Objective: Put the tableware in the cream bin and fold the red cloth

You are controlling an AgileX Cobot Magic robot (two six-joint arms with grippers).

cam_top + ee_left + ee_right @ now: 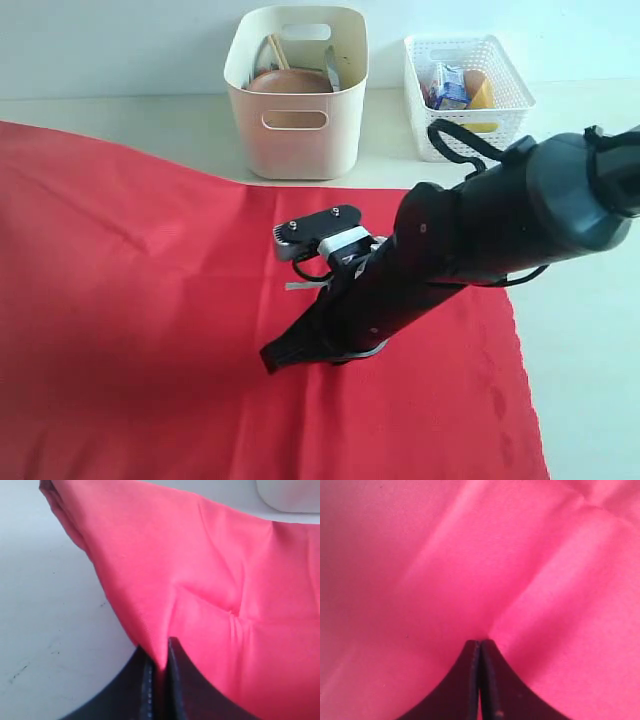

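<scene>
The red cloth [150,300] lies spread over most of the table. My right gripper [272,360] comes down on its middle, jaws shut, tips resting on the fabric [470,555] where creases meet; I see no cloth between the tips [480,642]. My left gripper [160,655] is shut on a pinched fold of the red cloth [225,580] well above the pale table; it is outside the exterior view. The cream bin [300,140] stands at the back holding a brown plate [290,82], chopsticks [277,50] and a knife [332,68].
A white lattice basket [465,42] with food packets stands right of the cream bin. Bare pale table [590,350] runs along the cloth's right edge and behind it. A pale rounded container base [290,495] shows beyond the cloth in the left wrist view.
</scene>
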